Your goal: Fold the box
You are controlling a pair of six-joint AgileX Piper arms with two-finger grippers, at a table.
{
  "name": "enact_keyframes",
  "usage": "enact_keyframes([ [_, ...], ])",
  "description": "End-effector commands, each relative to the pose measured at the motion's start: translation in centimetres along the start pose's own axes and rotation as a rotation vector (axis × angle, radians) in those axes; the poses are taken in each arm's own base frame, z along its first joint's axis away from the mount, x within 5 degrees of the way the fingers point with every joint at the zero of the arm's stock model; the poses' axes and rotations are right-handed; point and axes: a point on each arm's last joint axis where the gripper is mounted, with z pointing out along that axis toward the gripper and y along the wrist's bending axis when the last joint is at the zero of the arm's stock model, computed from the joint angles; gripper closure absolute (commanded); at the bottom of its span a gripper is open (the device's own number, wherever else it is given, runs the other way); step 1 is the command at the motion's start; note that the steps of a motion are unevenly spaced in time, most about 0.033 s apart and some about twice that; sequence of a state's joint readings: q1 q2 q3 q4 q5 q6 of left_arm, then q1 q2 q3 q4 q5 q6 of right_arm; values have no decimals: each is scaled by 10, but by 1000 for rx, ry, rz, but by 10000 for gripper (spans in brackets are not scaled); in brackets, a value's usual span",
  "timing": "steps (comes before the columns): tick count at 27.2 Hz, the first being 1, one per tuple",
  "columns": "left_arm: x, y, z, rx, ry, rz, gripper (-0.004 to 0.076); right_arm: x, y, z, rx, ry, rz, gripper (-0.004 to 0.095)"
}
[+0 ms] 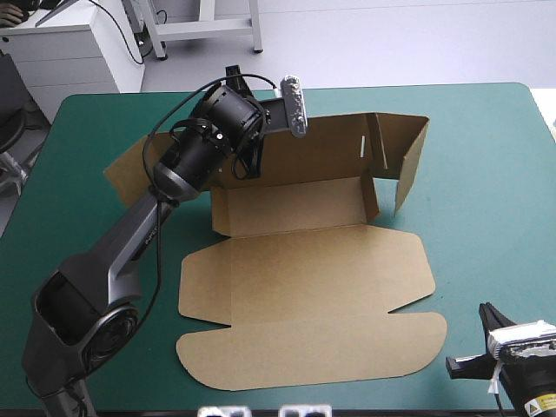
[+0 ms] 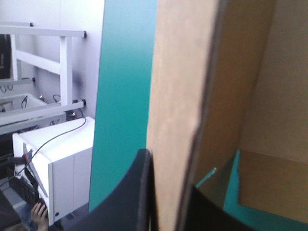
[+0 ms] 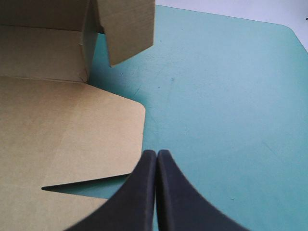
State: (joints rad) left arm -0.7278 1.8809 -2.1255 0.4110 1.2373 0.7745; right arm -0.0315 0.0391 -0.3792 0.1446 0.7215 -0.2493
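Left claw (image 2: 167,192) is clamped on the raised far wall of the box (image 1: 304,287), long axis left to right. Right claw (image 3: 157,161), pressed together and empty, stands off its near-right corner.

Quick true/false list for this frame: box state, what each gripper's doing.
1. The left gripper is shut on a raised wall of the box. True.
2. The lid panel lies flat on the teal-green cover. True.
3. The right gripper holds the lid panel. False: it is shut on nothing, beside the box.
4. The whole box lies flat. False: its far wall and right end flap stand up.
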Motion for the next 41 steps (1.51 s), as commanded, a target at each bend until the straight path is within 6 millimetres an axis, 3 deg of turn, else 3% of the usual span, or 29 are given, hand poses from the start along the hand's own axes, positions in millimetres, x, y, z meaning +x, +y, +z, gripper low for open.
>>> enact_keyframes([
  [1,-2,-2,-40,-38,-116,-1,732,-13,-2,-2,15,-82,-4,928],
  [4,0,-17,-44,-13,-149,22,732,-13,-2,-2,15,-82,-4,928],
  [11,31,-51,-53,-96,-184,48,732,-13,-2,-2,15,-82,-4,928],
  [16,48,-82,-35,-168,-216,95,732,-13,-2,-2,15,-82,-4,928],
  [22,57,-112,1,-319,-234,228,732,-13,-2,-2,15,-82,-4,928],
  [27,58,-120,21,-362,-195,228,732,-13,-2,-2,15,-82,-4,928],
  [32,57,-120,24,-367,-181,232,732,-15,-2,-3,17,-91,-2,926],
  [34,59,-120,25,-366,-165,225,732,-21,-3,-6,16,-110,16,926],
  [38,60,-120,25,-367,-156,224,732,-51,-6,-10,12,-127,43,926],
  [41,60,-120,25,-370,-156,227,732,-99,-11,5,-33,-67,74,926],
])
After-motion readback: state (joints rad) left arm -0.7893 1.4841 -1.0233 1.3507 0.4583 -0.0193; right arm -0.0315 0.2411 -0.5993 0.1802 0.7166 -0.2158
